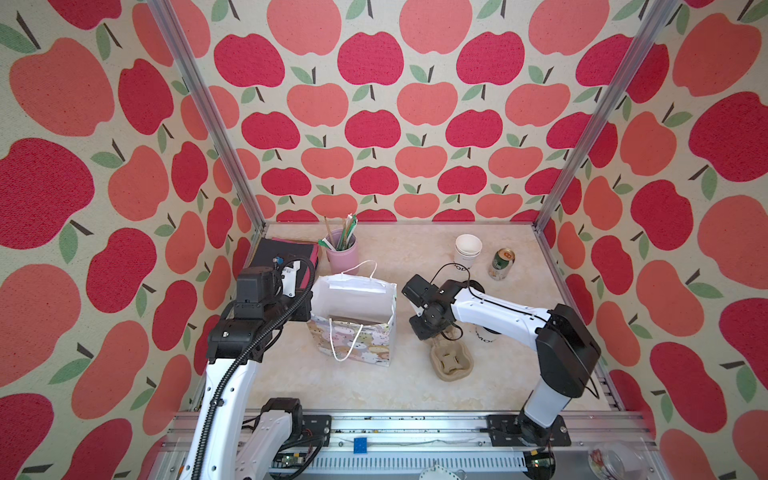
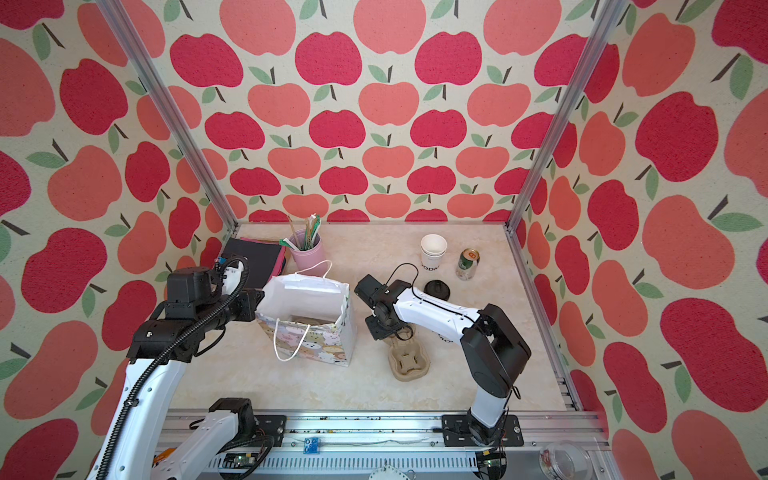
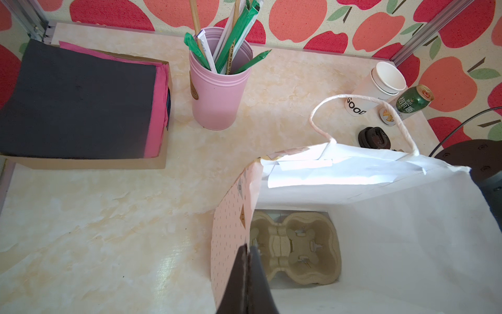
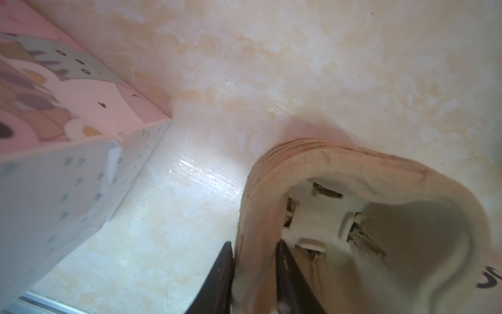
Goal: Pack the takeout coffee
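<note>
The takeout coffee (image 1: 483, 334) is a white cup with dark lettering, mostly hidden under my right forearm; in the right wrist view only its lettering (image 4: 490, 277) shows. A black lid (image 2: 436, 289) shows beyond that arm, lying on the table, not on the cup. The open gift bag (image 1: 353, 316) stands mid-table with a cup carrier (image 3: 298, 244) on its floor. My left gripper (image 3: 247, 246) is shut on the bag's left rim. My right gripper (image 4: 255, 244) is shut on the rim of the pulp carrier stack (image 1: 451, 359) on the table.
A pink tumbler of straws (image 1: 341, 251) and a box of dark napkins (image 1: 286, 251) stand at the back left. Nested white cups (image 1: 467, 249) and a green can (image 1: 502, 264) stand at the back right. Apple-print walls enclose three sides.
</note>
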